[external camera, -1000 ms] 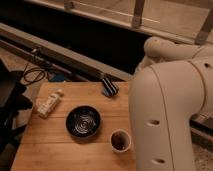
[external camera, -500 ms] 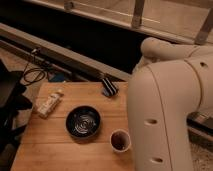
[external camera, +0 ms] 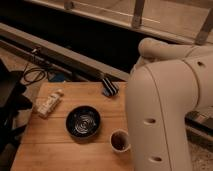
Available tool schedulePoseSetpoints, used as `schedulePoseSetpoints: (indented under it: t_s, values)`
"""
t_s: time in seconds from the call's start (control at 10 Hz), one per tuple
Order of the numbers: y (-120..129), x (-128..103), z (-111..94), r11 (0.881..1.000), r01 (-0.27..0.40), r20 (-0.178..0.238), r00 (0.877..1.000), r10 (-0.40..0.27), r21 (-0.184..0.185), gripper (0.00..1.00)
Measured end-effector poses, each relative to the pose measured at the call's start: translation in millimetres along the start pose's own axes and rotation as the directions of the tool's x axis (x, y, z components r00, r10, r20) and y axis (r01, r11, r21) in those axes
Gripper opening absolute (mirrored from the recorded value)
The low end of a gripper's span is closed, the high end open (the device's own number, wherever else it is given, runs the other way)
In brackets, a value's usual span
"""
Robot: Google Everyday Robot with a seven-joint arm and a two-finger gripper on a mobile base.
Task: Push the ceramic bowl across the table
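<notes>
Near the middle of the wooden table (external camera: 55, 145), a little toward its near side: a round, shallow black bowl (external camera: 83, 121), upright, glossy, with pale rings inside. Nothing touching it. Just to the right and slightly nearer: a small white cup (external camera: 120, 140) with a dark inside, close to the bowl's rim but apart from it, and right beside the big white arm (external camera: 165, 115) filling the right side of the view. To the left of the bowl, by the table's left edge: a pale packet (external camera: 49, 103), lying flat at a slant, well clear of the bowl. At the far edge of the table, beyond the bowl and somewhat to its right: a dark, pale-streaked object (external camera: 109, 86), well apart from the bowl, with bare planks between them. Whether the gripper is spread or closed: impossible to tell. Whether resting on the wood or above it: also unclear. Behind the table: a long grey ledge (external camera: 65, 52) running on a diagonal, and on the floor to the left a looped black cable (external camera: 32, 75).
</notes>
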Motion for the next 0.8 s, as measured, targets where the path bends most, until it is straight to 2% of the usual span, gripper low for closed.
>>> schedulePoseSetpoints:
  t_s: [0.1,0.2,0.4,0.5,0.6,0.8]
  values:
    - [3.0,-8.1,1.1,0.999,0.025,-0.011,1.000,-0.026,-0.026,0.37]
    - [12.1,-19.5,11.9,0.994,0.062,-0.044,0.997,-0.066,-0.088,0.49]
    - [26.8,-25.8,28.0,0.982,0.112,-0.079,0.989,-0.125,-0.153,0.67]
    - [33.1,-23.7,35.1,0.975,0.136,-0.095,0.983,-0.155,-0.174,0.76]
    - [39.9,-18.1,43.2,0.968,0.165,-0.115,0.975,-0.189,-0.189,0.80]
    - [57.7,0.8,55.4,0.954,0.226,-0.143,0.956,-0.256,-0.196,0.80]
